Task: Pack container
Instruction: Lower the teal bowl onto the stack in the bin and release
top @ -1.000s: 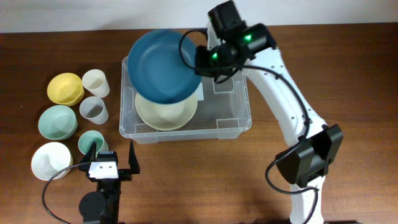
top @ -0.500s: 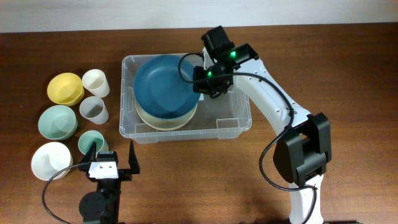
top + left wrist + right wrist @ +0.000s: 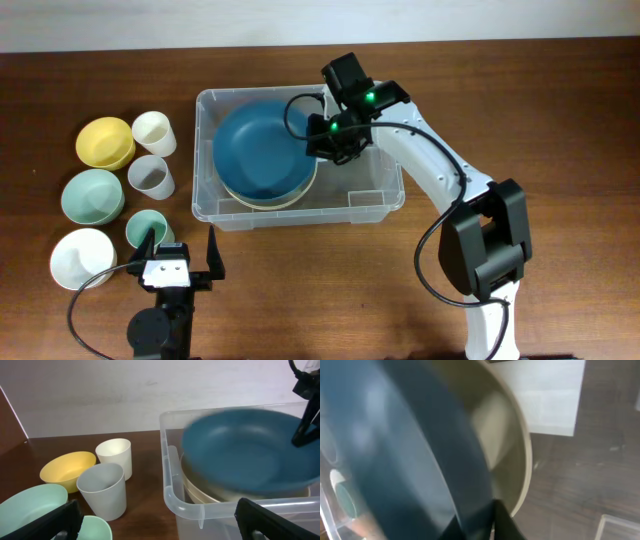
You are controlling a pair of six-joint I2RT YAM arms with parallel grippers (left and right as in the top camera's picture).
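Observation:
The container (image 3: pixel 372 186), a clear plastic bin, stands mid-table. Inside it a large dark blue bowl (image 3: pixel 262 150) is held just over a cream bowl (image 3: pixel 272 203). My right gripper (image 3: pixel 322 135) reaches into the bin, shut on the blue bowl's right rim. In the right wrist view its fingers (image 3: pixel 504 522) pinch the blue bowl (image 3: pixel 410 445) over the cream bowl (image 3: pixel 506 445) and the white label (image 3: pixel 545 400). My left gripper (image 3: pixel 180 248) rests open near the front edge. Its view shows the container (image 3: pixel 172 495) and the blue bowl (image 3: pixel 245 450).
Left of the bin stand a yellow bowl (image 3: pixel 105 142), a white cup (image 3: pixel 154 132), a grey cup (image 3: pixel 150 177), a mint bowl (image 3: pixel 93 195), a white bowl (image 3: pixel 82 257) and a mint cup (image 3: pixel 145 228). The bin's right half holds nothing.
The right gripper has brought the blue bowl down from above the bin's far left corner to just over the cream bowl. The left arm has stayed still.

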